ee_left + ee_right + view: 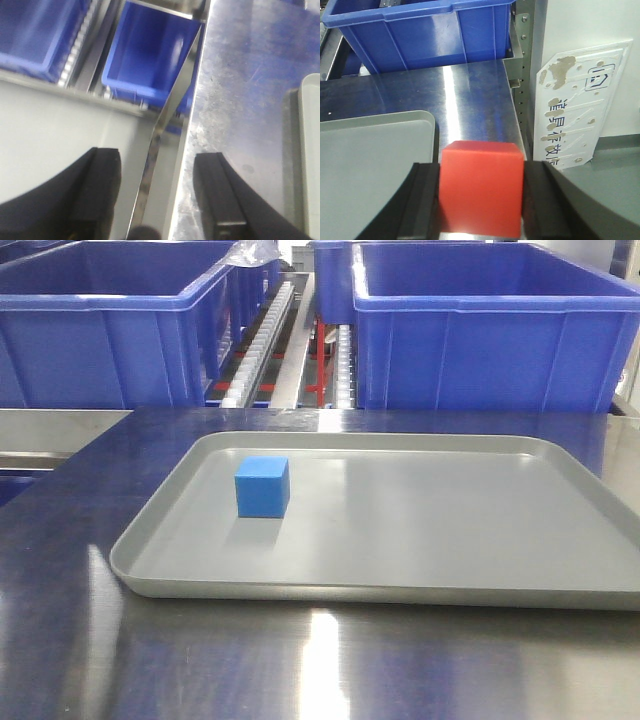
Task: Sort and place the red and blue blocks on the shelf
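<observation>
The light blue block (pixel 262 486) rests on the left part of the shallow grey tray (pixel 420 520), and no gripper shows in the front view. In the right wrist view my right gripper (pixel 481 170) is shut on the red block (pixel 481 187), held above the steel tabletop just right of the tray's corner (pixel 370 160). My left gripper (pixel 156 165) is open and holds nothing; it hangs over the table's left edge, with the tray's rim (pixel 310 150) far to its right. The shelf shows as white roller tracks (pixel 265 340) behind the table.
Two large dark-blue crates (pixel 100 330) (pixel 480 330) stand on the racking behind the steel tabletop (pixel 200 660). Beyond the right gripper are one crate (pixel 420 35), a steel upright with screws (pixel 522 50) and a white sign panel (pixel 580 105). A crate (pixel 150 55) lies ahead of the left gripper.
</observation>
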`<move>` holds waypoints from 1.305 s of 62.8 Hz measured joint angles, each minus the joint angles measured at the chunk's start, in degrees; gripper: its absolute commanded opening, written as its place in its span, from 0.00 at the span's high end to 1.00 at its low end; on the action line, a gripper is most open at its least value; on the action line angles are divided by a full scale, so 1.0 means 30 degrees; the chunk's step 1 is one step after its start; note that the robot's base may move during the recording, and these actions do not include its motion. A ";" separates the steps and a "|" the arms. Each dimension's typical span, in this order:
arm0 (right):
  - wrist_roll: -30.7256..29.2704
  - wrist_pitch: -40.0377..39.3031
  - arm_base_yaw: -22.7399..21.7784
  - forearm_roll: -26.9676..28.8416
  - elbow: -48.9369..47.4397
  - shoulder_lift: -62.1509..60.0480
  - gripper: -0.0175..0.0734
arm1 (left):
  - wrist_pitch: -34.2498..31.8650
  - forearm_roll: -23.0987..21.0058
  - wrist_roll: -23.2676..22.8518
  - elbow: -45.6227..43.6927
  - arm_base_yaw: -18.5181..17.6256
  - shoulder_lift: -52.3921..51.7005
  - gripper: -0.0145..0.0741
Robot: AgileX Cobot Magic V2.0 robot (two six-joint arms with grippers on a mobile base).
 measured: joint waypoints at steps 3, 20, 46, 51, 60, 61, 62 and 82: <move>0.0000 0.0000 0.0000 0.0000 0.0000 0.0000 0.75 | 0.0397 -0.0031 0.0216 -0.0610 0.0000 0.0509 0.38; 0.0000 0.0000 0.0000 0.0000 0.0000 0.0000 0.75 | 0.1031 -0.0073 0.0433 -0.2723 -0.1293 0.3175 0.28; 0.0000 0.0000 0.0000 0.0000 0.0000 0.0000 0.75 | 0.1047 -0.0866 0.0136 -0.4742 -0.4959 0.6429 0.26; 0.0000 0.0000 0.0000 0.0000 0.0000 0.0000 0.75 | 0.1047 -0.0950 -0.0025 -0.5340 -0.5333 0.6875 0.26; 0.0000 0.0000 0.0000 0.0000 0.0000 0.0000 0.75 | 0.1047 -0.1064 -0.0110 -0.6483 -0.5995 0.7703 0.26; 0.0000 0.0000 0.0000 0.0000 0.0000 0.0000 0.75 | 0.1047 -0.1064 -0.0141 -0.6570 -0.6075 0.7774 0.26; 0.0000 0.0000 0.0000 0.0000 0.0000 0.0000 0.75 | 0.1047 -0.1064 -0.0141 -0.6701 -0.6107 0.7881 0.26; 0.0000 0.0000 0.0000 0.0000 0.0000 0.0000 0.75 | 0.1047 -0.1064 -0.0425 -0.8069 -0.7580 0.9500 0.26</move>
